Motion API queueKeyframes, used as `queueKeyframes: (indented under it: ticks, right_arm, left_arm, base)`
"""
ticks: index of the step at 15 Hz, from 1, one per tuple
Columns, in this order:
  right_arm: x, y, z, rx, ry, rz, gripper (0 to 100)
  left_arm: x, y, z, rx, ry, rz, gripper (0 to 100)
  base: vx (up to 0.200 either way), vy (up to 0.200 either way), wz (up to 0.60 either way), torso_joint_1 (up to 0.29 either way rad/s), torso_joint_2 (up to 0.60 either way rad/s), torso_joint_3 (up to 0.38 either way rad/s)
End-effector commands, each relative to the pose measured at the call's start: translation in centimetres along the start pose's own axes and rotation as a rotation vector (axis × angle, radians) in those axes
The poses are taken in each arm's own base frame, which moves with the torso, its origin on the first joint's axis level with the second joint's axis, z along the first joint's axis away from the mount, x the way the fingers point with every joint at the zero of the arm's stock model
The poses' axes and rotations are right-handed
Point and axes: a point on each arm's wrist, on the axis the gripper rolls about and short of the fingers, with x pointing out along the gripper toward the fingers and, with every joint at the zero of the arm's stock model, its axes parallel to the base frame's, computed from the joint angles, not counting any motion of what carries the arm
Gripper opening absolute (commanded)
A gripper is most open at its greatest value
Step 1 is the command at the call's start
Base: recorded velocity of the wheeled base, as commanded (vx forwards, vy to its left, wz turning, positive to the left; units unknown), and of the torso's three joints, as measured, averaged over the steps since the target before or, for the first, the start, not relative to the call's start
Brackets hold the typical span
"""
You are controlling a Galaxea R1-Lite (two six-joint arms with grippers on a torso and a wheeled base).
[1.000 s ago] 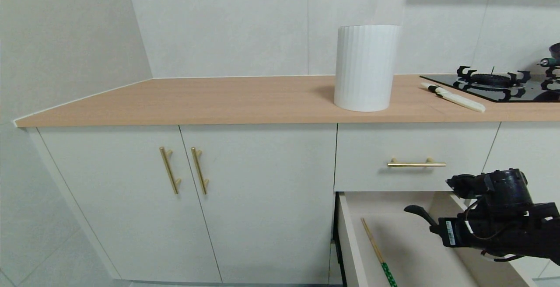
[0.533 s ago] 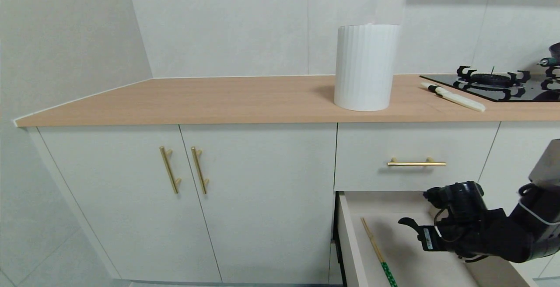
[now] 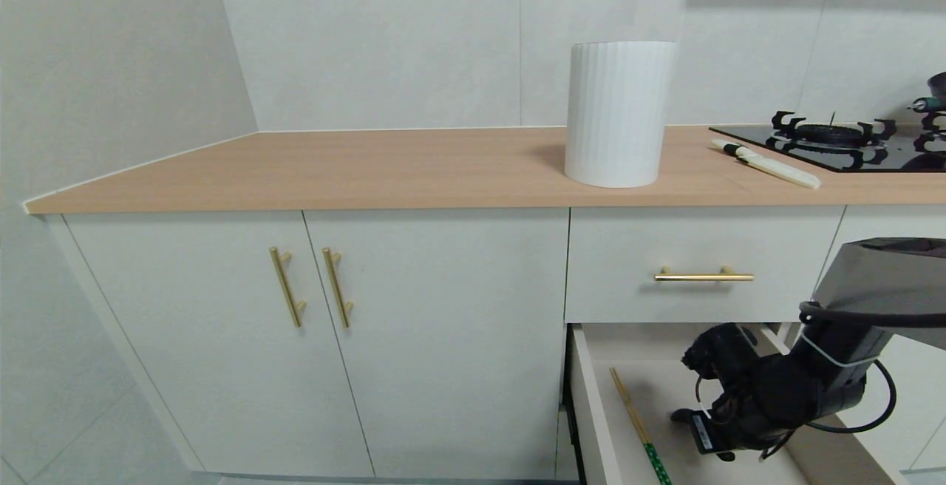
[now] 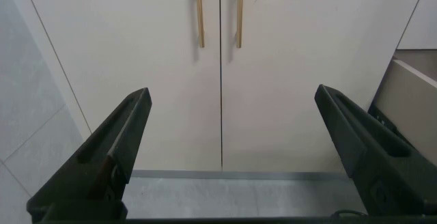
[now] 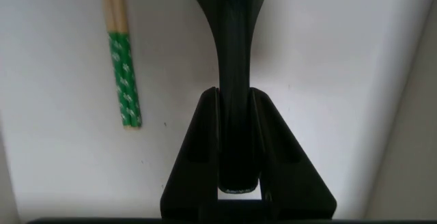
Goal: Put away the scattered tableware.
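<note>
1. Whereas a second ago the right gripper (image 3: pixel 693 426) was held level above the open drawer (image 3: pixel 589 404), it is now seen lower and further towards the robot's left, tipped down into the drawer, and more of its arm has come into the head view.
2. The black utensil (image 3: pixel 678 416) has been carried down with it, its free end now lying nearer the chopsticks (image 3: pixel 637 420) than before.
3. The chopsticks, the knife (image 3: pixel 766 163) and the white ribbed canister (image 3: pixel 619 112) are found where they were.
4. The black utensil (image 5: pixel 231 60) is clamped between the closed-in fingers of the right gripper (image 5: pixel 233 115). Its long axis is set in line with the gripper, and its rounded end is pointed away from the wrist.
5. In the right wrist view that axis runs roughly parallel to the chopsticks (image 5: pixel 121 67), which lie just beside it but apart.
6. Whether the utensil touches the drawer floor cannot be told.
7. The chopsticks are laid lengthwise along the drawer's left wall, with their green patterned ends towards the front.
8. The knife is laid slantwise on the countertop (image 3: pixel 384 167) between the canister and the hob (image 3: pixel 835 141).
9. The left gripper (image 4: pixel 231 101) is held with its fingers spread wide and nothing between them, facing the cabinet doors (image 4: pixel 287 80).
</note>
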Motion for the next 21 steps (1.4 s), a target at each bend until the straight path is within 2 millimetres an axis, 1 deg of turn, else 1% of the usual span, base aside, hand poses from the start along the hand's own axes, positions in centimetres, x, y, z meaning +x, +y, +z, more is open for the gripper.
queueKeyframes:
  ticks: [1, 5, 8, 11, 12, 21]
  right_arm:
    - [0.13, 0.10, 0.28, 0.000, -0.005, 0.001, 0]
    - [0.18, 0.10, 0.21, 0.003, -0.003, 0.000, 0]
    - [0.36, 0.02, -0.05, 0.002, 0.003, -0.050, 0]
    - [0.40, 0.03, -0.03, 0.002, 0.002, -0.053, 0]
    - [0.40, 0.03, -0.03, 0.002, 0.002, -0.053, 100]
    - [0.40, 0.03, -0.02, 0.017, -0.001, -0.053, 100]
  left_arm:
    - [0.00, 0.00, 0.00, 0.000, 0.001, 0.001, 100]
    - [0.00, 0.00, 0.00, 0.000, 0.001, 0.001, 100]
    - [0.00, 0.00, 0.00, 0.000, 0.001, 0.001, 100]
    - [0.00, 0.00, 0.00, 0.000, 0.001, 0.001, 100]
    - [0.00, 0.00, 0.00, 0.000, 0.001, 0.001, 100]
    - [0.00, 0.00, 0.00, 0.000, 0.001, 0.001, 100]
  base:
    - [0.000, 0.000, 0.00, 0.000, 0.00, 0.000]
    - [0.000, 0.000, 0.00, 0.000, 0.00, 0.000]
    - [0.000, 0.000, 0.00, 0.000, 0.00, 0.000]
    - [0.000, 0.000, 0.00, 0.000, 0.00, 0.000]
    - [0.000, 0.000, 0.00, 0.000, 0.00, 0.000]
    - [0.000, 0.000, 0.00, 0.000, 0.00, 0.000]
